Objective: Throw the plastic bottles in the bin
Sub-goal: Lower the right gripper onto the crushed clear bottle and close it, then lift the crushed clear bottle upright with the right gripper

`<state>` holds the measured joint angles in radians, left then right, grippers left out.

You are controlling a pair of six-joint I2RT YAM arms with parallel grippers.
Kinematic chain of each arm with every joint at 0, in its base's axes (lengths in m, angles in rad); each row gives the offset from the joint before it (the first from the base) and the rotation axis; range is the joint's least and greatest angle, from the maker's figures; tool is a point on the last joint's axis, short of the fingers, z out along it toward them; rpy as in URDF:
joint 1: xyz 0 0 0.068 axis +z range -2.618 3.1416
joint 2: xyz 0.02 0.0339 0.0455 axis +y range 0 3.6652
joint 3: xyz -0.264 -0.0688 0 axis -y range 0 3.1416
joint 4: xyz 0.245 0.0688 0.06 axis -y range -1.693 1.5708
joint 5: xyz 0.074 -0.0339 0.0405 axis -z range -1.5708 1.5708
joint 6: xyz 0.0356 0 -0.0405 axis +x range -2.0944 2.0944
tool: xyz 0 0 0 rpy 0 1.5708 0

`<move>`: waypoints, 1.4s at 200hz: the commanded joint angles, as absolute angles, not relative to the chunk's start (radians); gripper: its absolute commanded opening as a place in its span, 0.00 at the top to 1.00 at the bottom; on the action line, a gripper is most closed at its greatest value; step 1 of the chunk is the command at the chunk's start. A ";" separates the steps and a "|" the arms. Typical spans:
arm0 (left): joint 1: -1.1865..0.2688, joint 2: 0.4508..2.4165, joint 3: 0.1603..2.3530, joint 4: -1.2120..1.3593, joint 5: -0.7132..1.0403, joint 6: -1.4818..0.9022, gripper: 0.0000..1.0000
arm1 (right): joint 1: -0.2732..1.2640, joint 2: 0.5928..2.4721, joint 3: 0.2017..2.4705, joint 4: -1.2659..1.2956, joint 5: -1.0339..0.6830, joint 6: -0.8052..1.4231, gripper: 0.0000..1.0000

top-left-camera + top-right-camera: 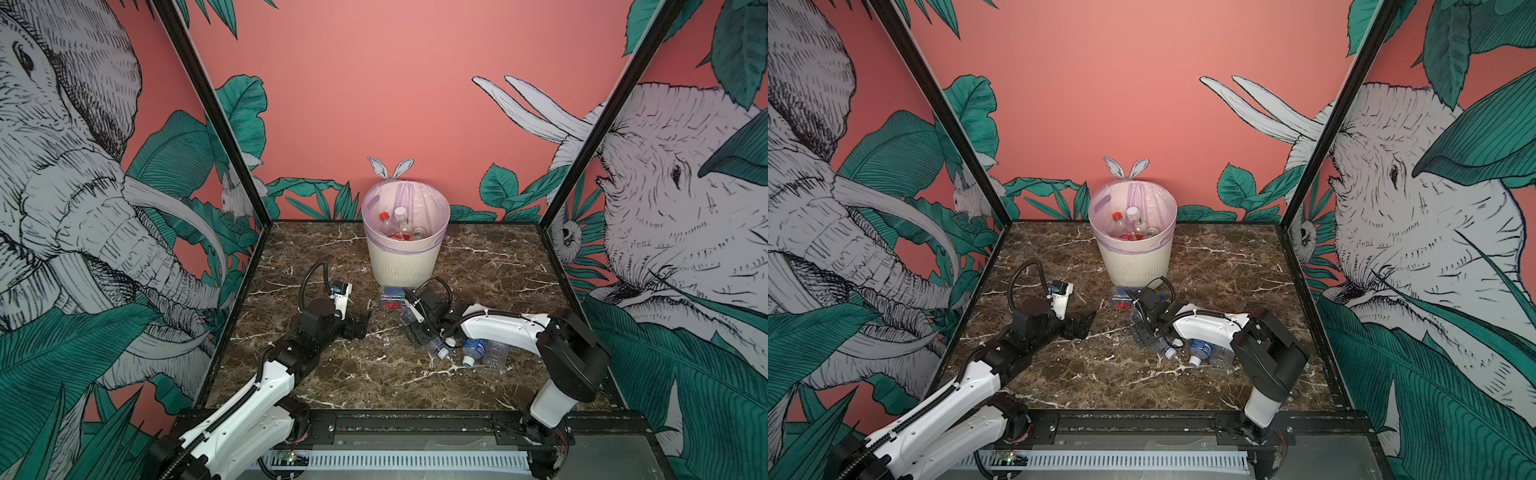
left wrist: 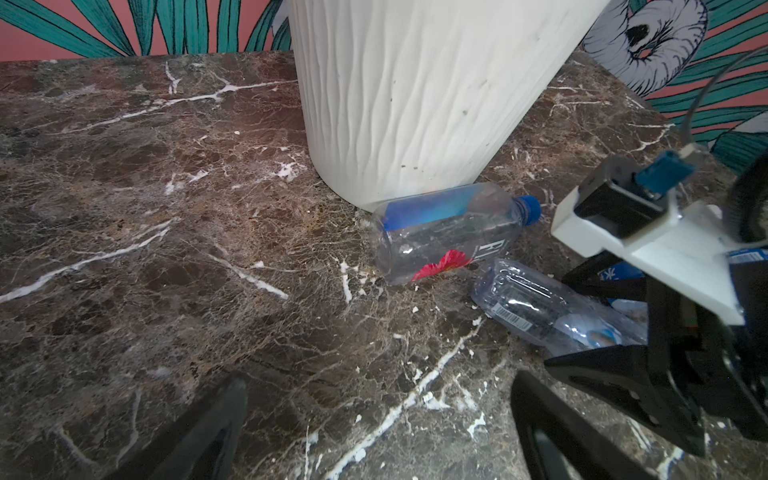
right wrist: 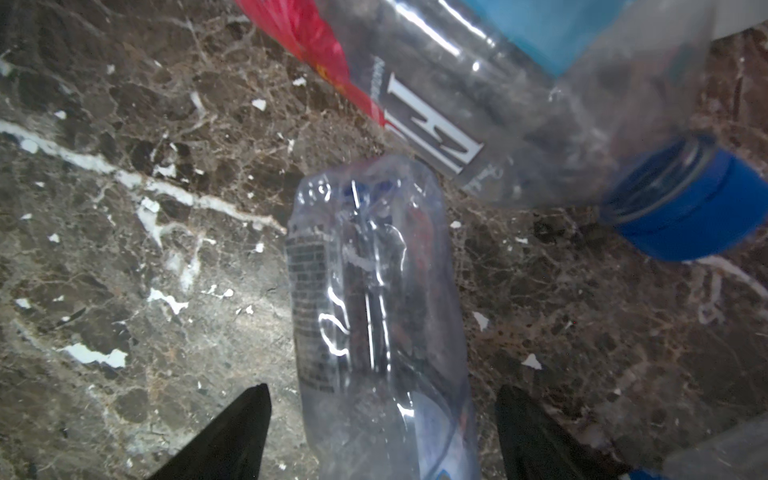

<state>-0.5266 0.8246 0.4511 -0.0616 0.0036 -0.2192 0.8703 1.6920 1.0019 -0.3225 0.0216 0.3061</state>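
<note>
My right gripper (image 3: 382, 388) is low over the table (image 3: 124, 249) and open, with 1 finger on each side of a crushed bottle (image 3: 374, 291). Bare marble shows between each finger and the plastic, so nothing is held yet. I straddle it this way because it lies flat on its side. Its long axis runs straight out ahead of my palm, along the line of my fingers, so the jaws can shut across its narrow, flattened width. 1 end points ahead of the fingertips. The other goes under my palm, and I cannot tell which end carries the cap.

Just ahead of that end lies a square bottle (image 2: 440, 232), also on its side, resting against the foot of the bin (image 2: 415, 104). Its long axis runs across that of the crushed one, with its blue cap (image 3: 685, 199) on my right arm's side. The 2 lie close, and I cannot tell whether they touch. I judge a careless lift could nudge the square one.

My left gripper (image 2: 380, 378) hangs wide open and empty above bare table, with the bin ahead of it, leaving this pickup to the right. Loose bottles (image 1: 473, 349) lie under my right forearm, behind the gripper. Binned bottles (image 1: 399, 226) sit inside the bin, which stands beyond both grippers.
</note>
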 commanded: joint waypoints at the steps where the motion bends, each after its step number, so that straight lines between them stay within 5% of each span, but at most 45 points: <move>1: -0.522 0.807 0.436 -0.078 0.015 -0.237 0.01 | 0.874 1.708 1.025 -0.307 0.023 0.303 0.16; 137: -0.521 0.816 0.429 -0.087 0.044 -0.267 0.00 | 0.875 1.677 0.991 -0.305 0.049 0.281 0.43; 280: -0.521 0.841 0.475 -0.128 0.080 -0.271 0.00 | 0.923 1.367 0.880 -0.272 0.100 0.283 0.47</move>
<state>-0.5262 0.8433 0.4450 -0.1047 0.0692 -0.2653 0.9073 1.4269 0.9070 -0.2962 0.0742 0.2810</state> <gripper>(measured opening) 0.993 0.528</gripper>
